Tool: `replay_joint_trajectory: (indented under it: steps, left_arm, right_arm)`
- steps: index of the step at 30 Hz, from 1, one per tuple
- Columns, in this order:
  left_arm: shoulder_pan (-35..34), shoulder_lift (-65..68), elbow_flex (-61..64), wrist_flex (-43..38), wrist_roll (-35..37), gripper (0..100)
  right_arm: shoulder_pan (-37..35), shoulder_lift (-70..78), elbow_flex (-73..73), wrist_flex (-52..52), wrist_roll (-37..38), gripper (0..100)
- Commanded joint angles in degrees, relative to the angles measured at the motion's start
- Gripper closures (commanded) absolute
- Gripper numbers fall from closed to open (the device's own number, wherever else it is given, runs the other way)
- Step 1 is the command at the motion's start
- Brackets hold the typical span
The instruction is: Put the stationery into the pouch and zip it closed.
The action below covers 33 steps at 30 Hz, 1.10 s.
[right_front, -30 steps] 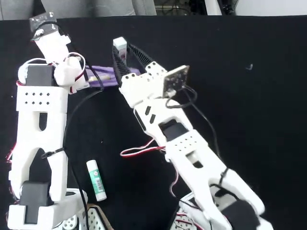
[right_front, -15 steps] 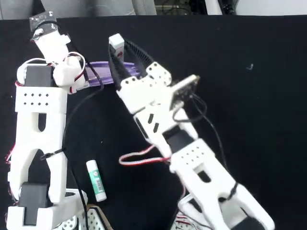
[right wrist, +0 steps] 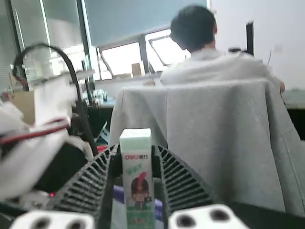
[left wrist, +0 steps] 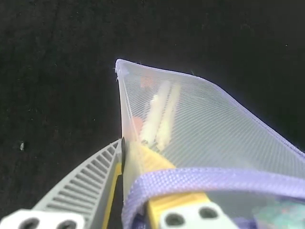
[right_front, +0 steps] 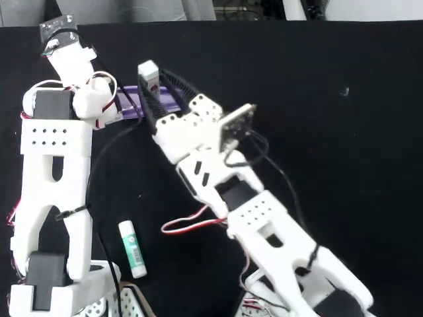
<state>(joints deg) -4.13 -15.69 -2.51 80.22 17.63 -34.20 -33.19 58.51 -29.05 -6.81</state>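
the right gripper (right_front: pixel 151 89) has swung leftward with its small box (right_front: pixel 148 70) and now hangs over the purple-edged pouch (right_front: pixel 140 100). it is clenched on the box, whose long axis stands upright, across the fingers. the left gripper (left wrist: pixel 127 186) pinches the pouch rim, the mesh body pointing away from it. a glue stick (right_front: pixel 133 248) lies flat on the table (right_front: pixel 330 132) beside the left arm's base, lengthwise near-to-far.
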Motion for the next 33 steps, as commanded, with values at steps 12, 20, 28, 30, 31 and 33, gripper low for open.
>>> replay_joint_trajectory:
  steps: [12,20,28,30,31,33]
  left_arm:
    - [-1.36,0.97,-1.80,-1.85,-0.26,97]
    - [-1.45,1.05,-1.54,-1.85,-0.26,97]
    - [-5.32,1.23,-1.80,-2.37,-0.26,97]
    - [-5.32,1.32,-1.80,-2.37,-0.26,97]
    - [-5.05,1.41,-1.80,-2.37,-0.26,97]
    - [-4.88,1.49,-1.80,-2.37,-0.26,97]
  right_arm:
    - [0.62,0.92,4.97,-0.97,9.93,98.5]
    - [0.53,0.57,5.58,-0.53,11.08,72.4]
    - [0.44,0.40,5.58,-0.62,11.52,74.9]
    - [0.35,0.40,5.58,-0.53,11.52,74.8]
    - [-0.09,0.40,5.58,-0.53,11.52,74.8]
    - [-0.53,0.40,5.58,-0.62,11.52,74.8]
